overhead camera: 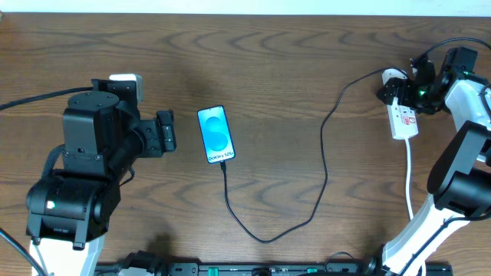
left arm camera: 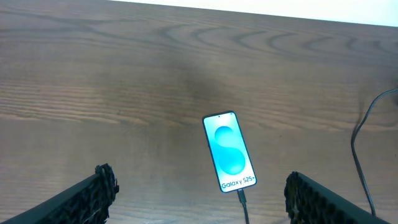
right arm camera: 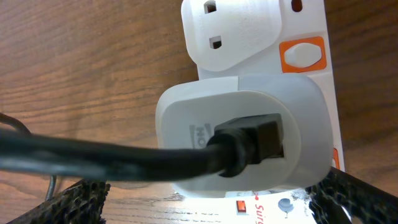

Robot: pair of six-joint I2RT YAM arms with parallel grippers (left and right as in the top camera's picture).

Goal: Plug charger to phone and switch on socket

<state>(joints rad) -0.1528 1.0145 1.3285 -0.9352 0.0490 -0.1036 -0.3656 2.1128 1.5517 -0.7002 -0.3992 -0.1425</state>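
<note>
While the charger (right arm camera: 93, 158) is sitting plugged into the phone (overhead camera: 215, 134) at mid-counter (overhead camera: 307, 54), the left gripper (overhead camera: 166, 133) is hovering wide open just left of it. The right gripper (right arm camera: 211, 198) is hanging wide open over the socket (overhead camera: 403, 121), where the cable's white adapter (right arm camera: 242, 118) is seated.

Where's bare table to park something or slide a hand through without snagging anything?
Bare table inside the charger loop right of the phone, along the far edge above the phone, and between the charger and the socket. Crowded: the socket end under the right gripper, and the narrow gap between the left gripper and phone.
</note>
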